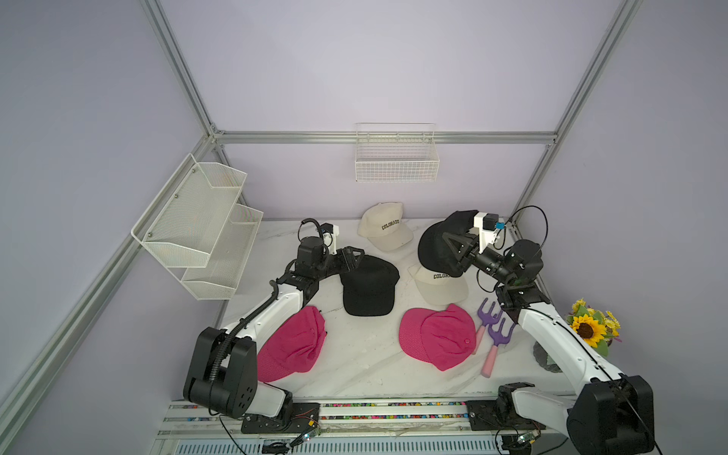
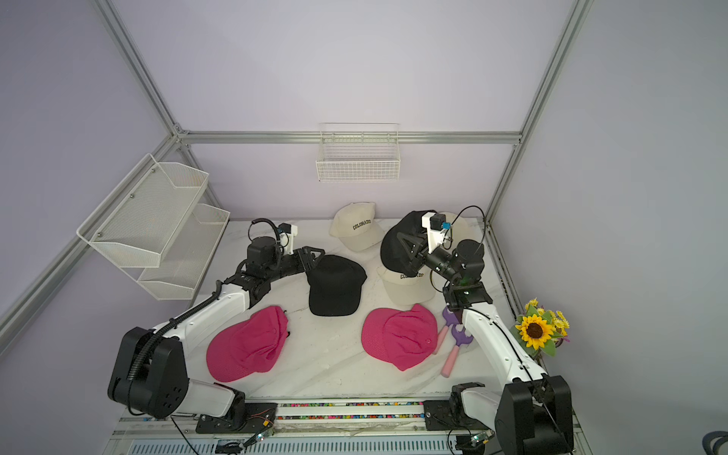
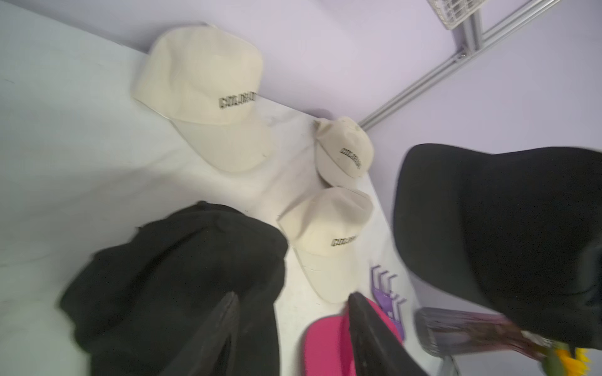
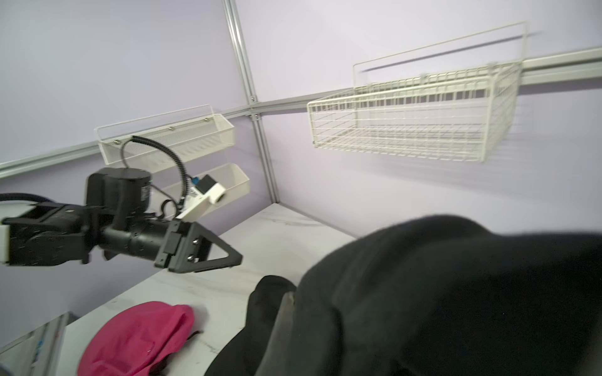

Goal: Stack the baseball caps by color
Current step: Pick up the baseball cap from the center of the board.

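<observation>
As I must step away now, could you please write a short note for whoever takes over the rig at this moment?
Left gripper: open, empty, beside the black cap lying on the table.
Right gripper: shut on a second black cap, held raised at the right rear.
Cream caps: one at the back, one right of centre, a third behind it; unstacked.
Pink caps: one front left, one front right, apart.
Done: no finished stack visible.
Left: put the held black cap on the tabled one, then stack cream, then pink.
</observation>
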